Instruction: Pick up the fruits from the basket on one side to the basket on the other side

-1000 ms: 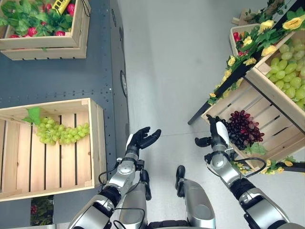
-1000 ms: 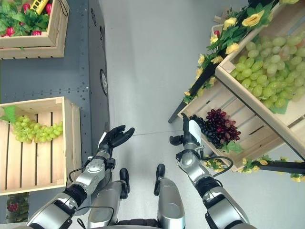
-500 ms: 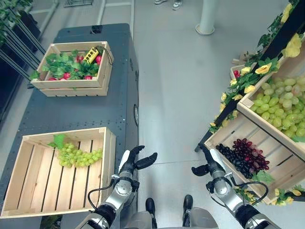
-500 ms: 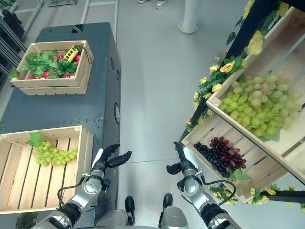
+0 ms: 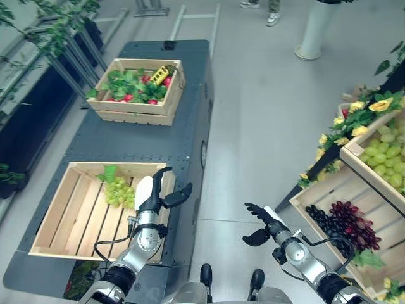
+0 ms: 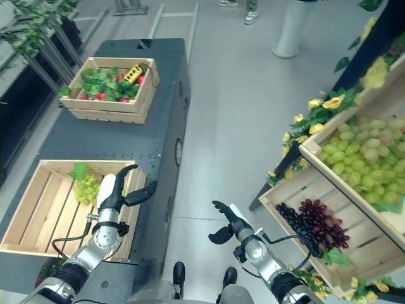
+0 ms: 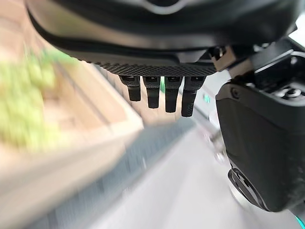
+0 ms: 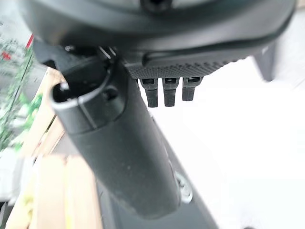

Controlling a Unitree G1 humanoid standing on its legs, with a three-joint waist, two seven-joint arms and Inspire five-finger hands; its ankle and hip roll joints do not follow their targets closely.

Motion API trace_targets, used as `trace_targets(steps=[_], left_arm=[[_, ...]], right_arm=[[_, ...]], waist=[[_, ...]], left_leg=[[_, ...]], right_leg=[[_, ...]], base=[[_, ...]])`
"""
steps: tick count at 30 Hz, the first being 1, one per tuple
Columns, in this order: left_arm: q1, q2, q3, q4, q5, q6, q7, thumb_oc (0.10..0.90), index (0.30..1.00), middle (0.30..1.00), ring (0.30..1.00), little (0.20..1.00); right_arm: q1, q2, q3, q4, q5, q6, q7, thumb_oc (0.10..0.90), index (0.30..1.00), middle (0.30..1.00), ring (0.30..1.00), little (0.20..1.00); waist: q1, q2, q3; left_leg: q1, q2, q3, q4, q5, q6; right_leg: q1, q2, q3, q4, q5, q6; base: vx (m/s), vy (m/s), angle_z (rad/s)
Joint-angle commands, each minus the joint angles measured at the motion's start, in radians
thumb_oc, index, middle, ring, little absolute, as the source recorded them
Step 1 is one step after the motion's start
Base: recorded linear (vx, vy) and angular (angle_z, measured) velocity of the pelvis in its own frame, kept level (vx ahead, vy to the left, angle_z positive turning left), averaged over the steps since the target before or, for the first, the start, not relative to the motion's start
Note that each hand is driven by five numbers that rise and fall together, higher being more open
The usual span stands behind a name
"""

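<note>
Standing at the left of the scene, a dark grey cart (image 5: 136, 142) carries two wooden crates: a near crate (image 5: 76, 215) holding one bunch of green grapes (image 5: 118, 191) at its far right corner, and a far crate (image 5: 136, 101) filled with green leaves and small red fruit. On the right, a slanted wooden display (image 5: 354, 202) edged with yellow flowers (image 5: 354, 120) has an upper bin of green grapes (image 5: 387, 155) and a lower bin (image 5: 329, 196) where a bunch of dark purple grapes (image 5: 345, 223) lies. Between them stretches bare grey floor (image 5: 259, 126). The left hand (image 5: 155, 193) hovers over the near crate's right edge, just beside the green bunch, fingers spread and holding nothing. The right hand (image 5: 262, 223) hangs above the floor, apart from the lower bin, fingers also spread and empty.
</note>
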Motion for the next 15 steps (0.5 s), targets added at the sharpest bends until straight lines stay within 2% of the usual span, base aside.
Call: trace_targets(steps=[1, 5, 7, 11, 15], left_arm=[[-0.064, 0.109, 0.073, -0.043, 0.055, -0.097, 0.141, 0.8, 0.9, 0.9, 0.9, 0.9], [-0.039, 0.154, 0.146, -0.04, 0.044, -0.082, 0.196, 0.8, 0.9, 0.9, 0.9, 0.9], [-0.031, 0.181, 0.179, -0.038, 0.06, -0.049, 0.218, 0.8, 0.9, 0.9, 0.9, 0.9], [-0.106, 0.249, 0.182, 0.007, 0.055, 0.01, 0.206, 0.8, 0.9, 0.9, 0.9, 0.9], [-0.209, 0.319, 0.13, 0.103, 0.097, 0.066, 0.157, 0.8, 0.9, 0.9, 0.9, 0.9]], right_arm=[[-0.007, 0.019, 0.024, -0.074, 0.049, -0.1, 0.003, 0.8, 0.9, 0.9, 0.9, 0.9], [0.002, 0.017, 0.026, -0.076, 0.057, -0.092, 0.009, 0.8, 0.9, 0.9, 0.9, 0.9], [0.004, 0.015, 0.031, -0.08, 0.059, -0.085, 0.016, 0.8, 0.9, 0.9, 0.9, 0.9], [0.017, -0.02, 0.017, -0.088, 0.064, -0.071, 0.007, 0.8, 0.9, 0.9, 0.9, 0.9], [0.002, -0.048, -0.002, -0.038, 0.068, -0.079, 0.017, 0.8, 0.9, 0.9, 0.9, 0.9]], waist=[[0.028, -0.054, -0.06], [0.046, -0.056, -0.067], [0.053, -0.06, -0.066], [0.027, -0.063, -0.043], [0.005, -0.053, -0.024]], left_leg=[[-0.036, -0.045, -0.01, 0.03, -0.09, -0.02], [-0.041, -0.038, -0.023, 0.024, -0.076, -0.031], [-0.053, -0.03, -0.02, 0.03, -0.069, -0.038], [-0.091, 0.015, 0.093, 0.092, -0.074, -0.06], [-0.1, 0.022, 0.124, 0.111, -0.079, -0.055]], right_leg=[[-0.016, -0.035, -0.001, 0.124, -0.142, -0.037], [-0.004, -0.025, -0.019, 0.112, -0.146, -0.046], [-0.005, -0.017, -0.029, 0.112, -0.149, -0.052], [-0.007, -0.025, -0.066, 0.124, -0.162, -0.055], [-0.011, -0.044, -0.079, 0.148, -0.166, -0.046]], base=[[0.07, -0.069, 0.28], [0.05, -0.074, 0.18], [0.05, -0.056, 0.12], [-0.01, 0.015, 0.3], [0.03, 0.168, 0.46]])
